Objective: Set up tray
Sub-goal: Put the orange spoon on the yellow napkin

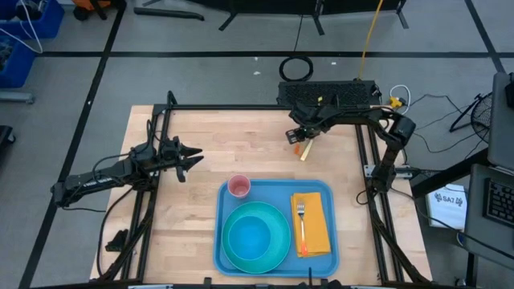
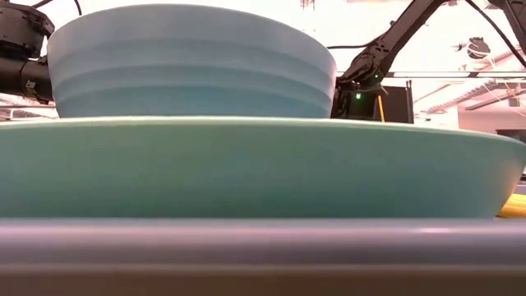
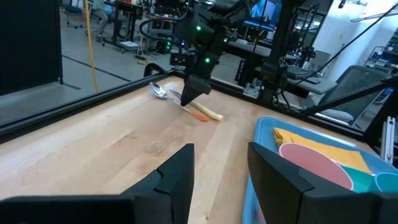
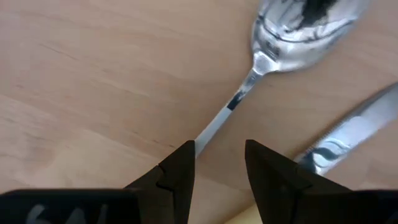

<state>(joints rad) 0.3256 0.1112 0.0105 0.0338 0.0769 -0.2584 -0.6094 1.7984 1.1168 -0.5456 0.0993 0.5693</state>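
Observation:
The light-blue tray lies at the table's near middle. It carries a teal plate with a blue bowl on it, a pink cup, and an orange napkin with a fork on top. At the far side a spoon and a knife lie flat on the wood. My right gripper points steeply down over them, open, its fingers on either side of the spoon's handle and, as far as shows, above it. My left gripper waits open and level at the table's left.
Black frame rails run along the table's far, left and right edges. Bare wood lies between the tray and the cutlery. In the low view the bowl, plate and tray rim fill the picture.

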